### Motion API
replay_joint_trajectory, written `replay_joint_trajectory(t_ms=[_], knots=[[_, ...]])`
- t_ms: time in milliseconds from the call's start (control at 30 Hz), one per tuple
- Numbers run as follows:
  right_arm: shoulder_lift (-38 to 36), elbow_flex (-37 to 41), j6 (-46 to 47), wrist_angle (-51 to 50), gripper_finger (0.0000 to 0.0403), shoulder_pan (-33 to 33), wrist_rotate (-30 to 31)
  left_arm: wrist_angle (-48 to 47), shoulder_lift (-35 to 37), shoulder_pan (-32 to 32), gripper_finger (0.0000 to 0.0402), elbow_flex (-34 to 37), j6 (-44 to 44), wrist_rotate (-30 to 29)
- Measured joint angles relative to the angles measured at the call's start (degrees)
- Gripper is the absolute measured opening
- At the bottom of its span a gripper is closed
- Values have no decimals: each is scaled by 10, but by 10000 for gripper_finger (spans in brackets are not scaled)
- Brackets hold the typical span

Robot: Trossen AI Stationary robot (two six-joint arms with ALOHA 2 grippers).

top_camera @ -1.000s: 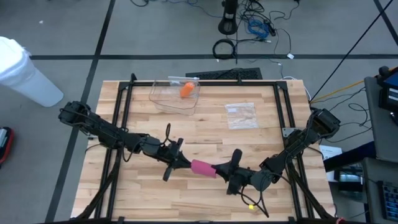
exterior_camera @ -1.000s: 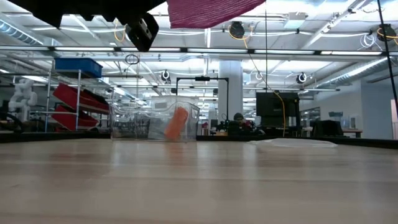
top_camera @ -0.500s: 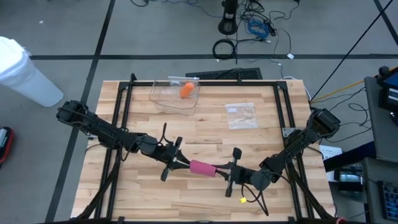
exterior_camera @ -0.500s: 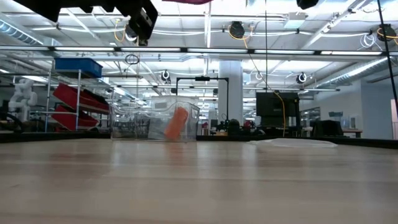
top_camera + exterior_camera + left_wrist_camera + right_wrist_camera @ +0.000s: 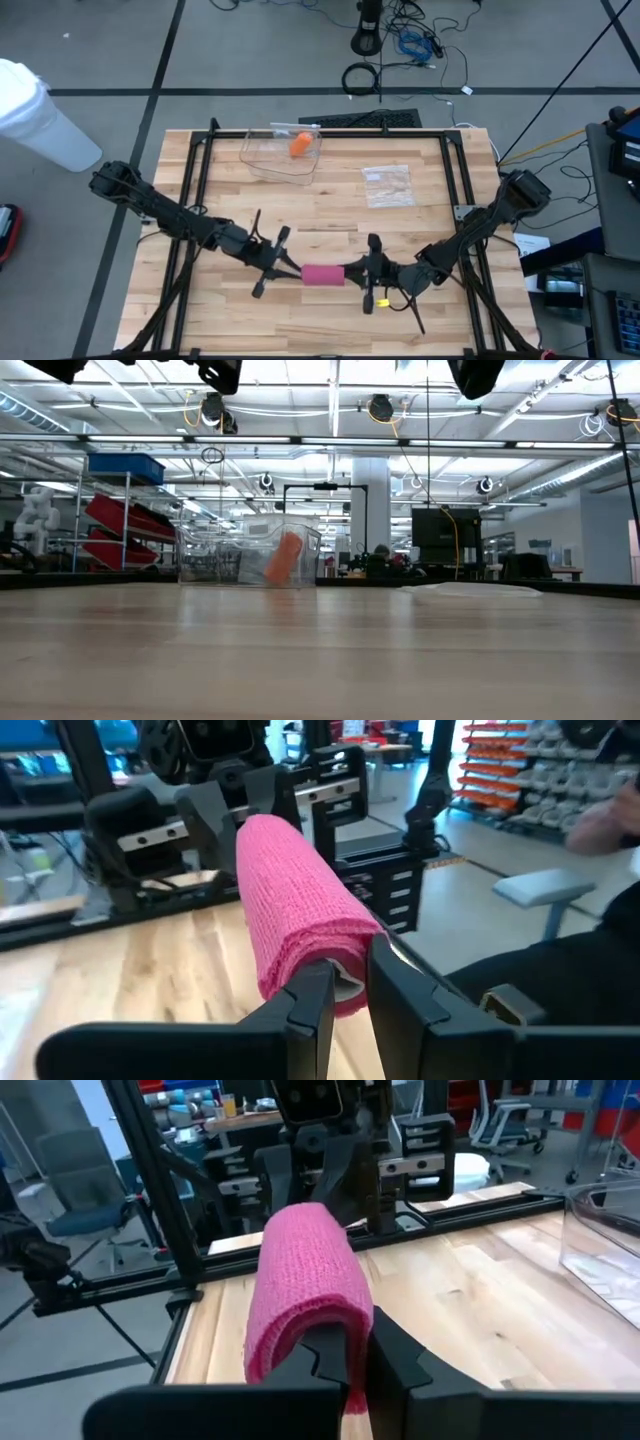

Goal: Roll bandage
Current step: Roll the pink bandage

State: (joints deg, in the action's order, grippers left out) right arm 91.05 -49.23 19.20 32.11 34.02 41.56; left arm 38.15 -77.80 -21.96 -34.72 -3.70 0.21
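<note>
A pink bandage roll [image 5: 322,275] hangs above the wooden table's near middle, lying left to right between my two grippers. My left gripper [image 5: 289,271] is shut on its left end and my right gripper [image 5: 352,272] on its right end. In the left wrist view the roll [image 5: 290,890] runs away from my left gripper [image 5: 345,995] toward the other arm. In the right wrist view the roll [image 5: 305,1270] does the same from my right gripper [image 5: 362,1350]. The low view shows only dark arm parts [image 5: 475,375] at its top and no bandage. My left gripper pinches the roll's left end [image 5: 305,960] between its two fingers, coming level from the table's left, in line with the roll. The roll stands out from the fingers, lifted clear of the table. My right gripper pinches the roll's right end [image 5: 300,1330] between its two fingers, coming about level from the table's right, in line with the roll. The wound layers bulge over the fingers [image 5: 335,1350]. The roll is clear of the table.
A clear plastic container [image 5: 283,152] with an orange thing inside stands at the far left of the table. A clear plastic bag [image 5: 387,185] lies far right of middle. Black frame rails [image 5: 200,190] run along the table's sides.
Both grippers have rolled about their own pointing lines and the left one has drifted a little toward the table's near edge. The roll, slanted a second ago, now lies level from left to right. The pink cloth at the low view's top has passed out of that view.
</note>
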Motion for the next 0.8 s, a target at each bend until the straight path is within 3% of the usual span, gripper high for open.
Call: replay_joint_trajectory(t_ms=[200, 333, 633, 800], knots=[[-8, 0, 41, -44, 6, -11, -14, -8, 0, 0, 66, 0, -18, -17], [-8, 0, 65, -52, 6, -24, -58, -11, 0, -1, 63, 0, -27, -15], [-7, 0, 80, -56, 6, -26, -72, -26, 0, -1, 8, 0, -29, -13], [-7, 0, 141, -70, 6, -26, -76, -35, 0, -4, 21, -1, -59, -13]])
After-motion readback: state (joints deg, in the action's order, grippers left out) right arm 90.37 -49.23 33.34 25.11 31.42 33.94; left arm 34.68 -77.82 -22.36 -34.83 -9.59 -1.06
